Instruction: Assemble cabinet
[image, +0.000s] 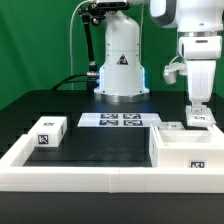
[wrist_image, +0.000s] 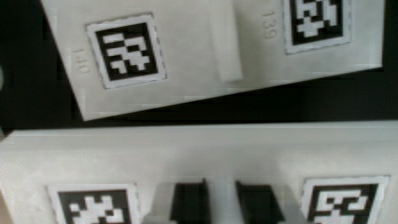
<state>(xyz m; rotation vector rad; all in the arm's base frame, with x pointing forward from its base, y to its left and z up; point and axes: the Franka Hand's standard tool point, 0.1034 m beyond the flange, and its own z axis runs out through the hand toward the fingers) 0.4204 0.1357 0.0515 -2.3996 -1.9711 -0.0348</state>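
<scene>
The cabinet body (image: 190, 152), a large open white box with a tag on its front, stands at the exterior view's right. My gripper (image: 200, 108) hangs straight down just behind it, on a small white tagged door block (image: 201, 121). In the wrist view my gripper (wrist_image: 217, 200) has its dark fingers (wrist_image: 187, 202) close together, with the door block's (wrist_image: 143, 170) white edge between them and a tag on either side. A second white piece (wrist_image: 196, 70) with two tags lies past a dark gap. Another tagged panel block (image: 48, 131) sits at the exterior view's left.
The marker board (image: 120, 120) lies flat at the back middle, in front of the robot's base (image: 120, 65). A long low white border wall (image: 90, 178) runs along the front and up the left side of the black mat.
</scene>
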